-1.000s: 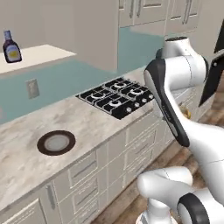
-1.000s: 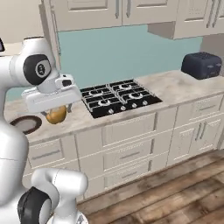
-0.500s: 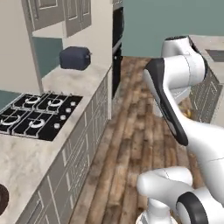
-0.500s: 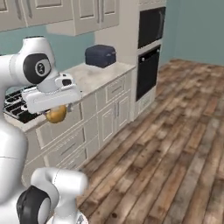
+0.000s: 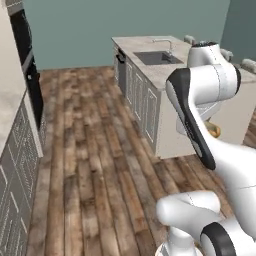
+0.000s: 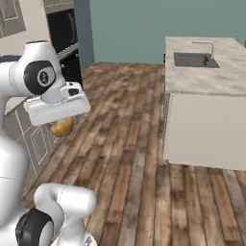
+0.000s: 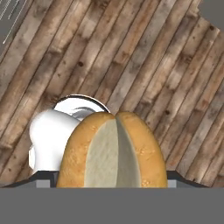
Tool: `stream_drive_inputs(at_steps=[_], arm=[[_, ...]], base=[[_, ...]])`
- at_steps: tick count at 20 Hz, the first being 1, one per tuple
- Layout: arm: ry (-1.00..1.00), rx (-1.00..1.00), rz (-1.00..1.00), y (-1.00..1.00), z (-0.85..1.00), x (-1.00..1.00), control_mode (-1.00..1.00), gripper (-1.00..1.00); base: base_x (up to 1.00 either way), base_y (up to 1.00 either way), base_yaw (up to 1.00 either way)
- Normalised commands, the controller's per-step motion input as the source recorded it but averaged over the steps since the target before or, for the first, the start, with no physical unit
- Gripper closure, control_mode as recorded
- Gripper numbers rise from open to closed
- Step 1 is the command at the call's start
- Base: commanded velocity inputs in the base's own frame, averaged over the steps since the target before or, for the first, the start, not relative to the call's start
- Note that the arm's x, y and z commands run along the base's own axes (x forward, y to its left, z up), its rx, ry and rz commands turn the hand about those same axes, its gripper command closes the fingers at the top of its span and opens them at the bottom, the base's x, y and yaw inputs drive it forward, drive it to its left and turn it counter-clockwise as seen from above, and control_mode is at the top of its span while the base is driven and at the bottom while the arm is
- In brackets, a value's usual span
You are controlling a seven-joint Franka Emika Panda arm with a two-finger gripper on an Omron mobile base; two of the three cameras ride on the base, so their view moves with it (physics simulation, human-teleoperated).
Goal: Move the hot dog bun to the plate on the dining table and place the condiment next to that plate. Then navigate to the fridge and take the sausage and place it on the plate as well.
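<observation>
— Wood plank floor (image 5: 100,150) fills the left base view; what else?
— Dining table (image 5: 150,50) stands ahead with its sink (image 5: 156,58) and faucet (image 5: 165,44). The hot dog bun (image 5: 214,131) peeks out under the white arm, well short of the slab.

— Right base view?
— Same table (image 6: 206,81) at right. The bun (image 6: 62,127) hangs beneath the pincer (image 6: 61,126), over the floor.

— Hand view?
— Bun (image 7: 113,151) sits big and split-side up, planks (image 7: 144,57) below. Jaws look clamped wide on it.

— Advice for the carry?
— Likely keep the grip steady and the hand level until the plate is in sight, then lower gently.
</observation>
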Motion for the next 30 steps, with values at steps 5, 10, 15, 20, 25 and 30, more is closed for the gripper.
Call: stream_drive_inputs(at_steps=[5,10,15,20,25,30], arm=[[0.0,0.0,0.0,0.0,0.0,0.0,1.0,1.0],[0.0,0.0,0.0,0.0,0.0,0.0,1.0,1.0],[0.0,0.0,0.0,0.0,0.0,0.0,1.0,1.0],[0.0,0.0,0.0,0.0,0.0,0.0,1.0,1.0],[0.0,0.0,0.0,0.0,0.0,0.0,1.0,1.0],[0.0,0.0,0.0,0.0,0.0,0.0,1.0,1.0]], base=[[1.0,-0.51,-0.43],[1.0,-0.74,-0.26],[1.0,-0.95,-0.11],[1.0,-0.97,0.05],[1.0,-1.0,0.12],[1.0,-1.0,0.09]])
